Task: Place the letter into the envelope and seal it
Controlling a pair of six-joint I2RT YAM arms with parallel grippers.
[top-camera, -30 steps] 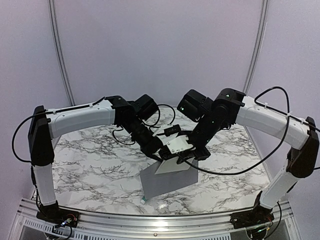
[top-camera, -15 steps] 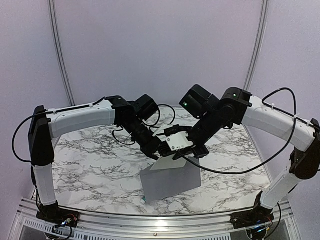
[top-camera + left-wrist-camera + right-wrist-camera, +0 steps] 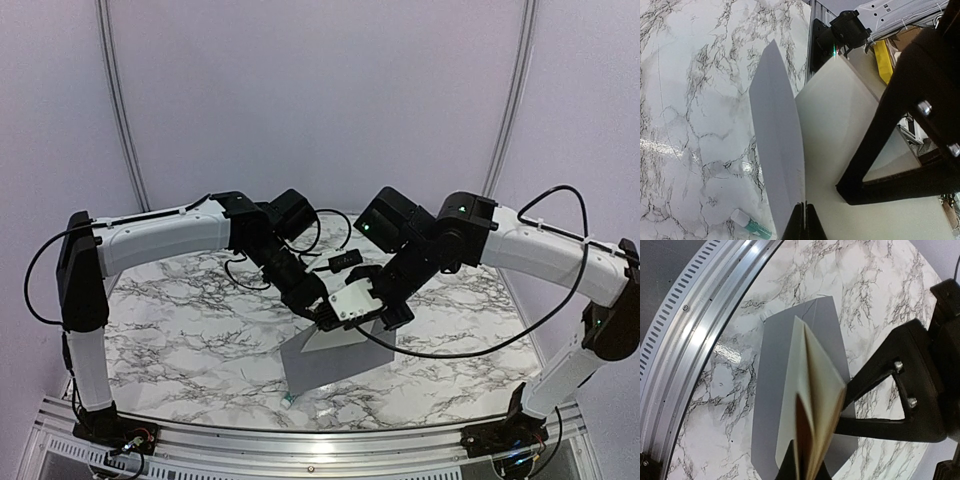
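so both arms are meeting over the middle of the white marble-pattern counter (image 3: 180, 310), tips nearly bumping. The flat plain grey paper envelope (image 3: 335, 368) has its near end down on the counter and its far end lifted up toward the arms. The left end effector (image 3: 803, 225) has its fingers squeezed right together on a thin edge of that grey paper, and from its own camera the grey sheet stands up almost edge-on out of the pinch. The thin off-white creased paper letter (image 3: 812, 400) is in the right end effector (image 3: 802, 467), which is clamped on the folded sheet. The letter is folded into a narrow V that opens toward that camera, and it sits right over the grey envelope with the far end of it pointing down the envelope's length. From above, just a pale wedge of it shows at the envelope's raised end. Honestly can't tell if any of it is actually inside the pocket. There's also a small green-and-white tube (image 3: 751, 225) lying on the counter just off the envelope's near corner
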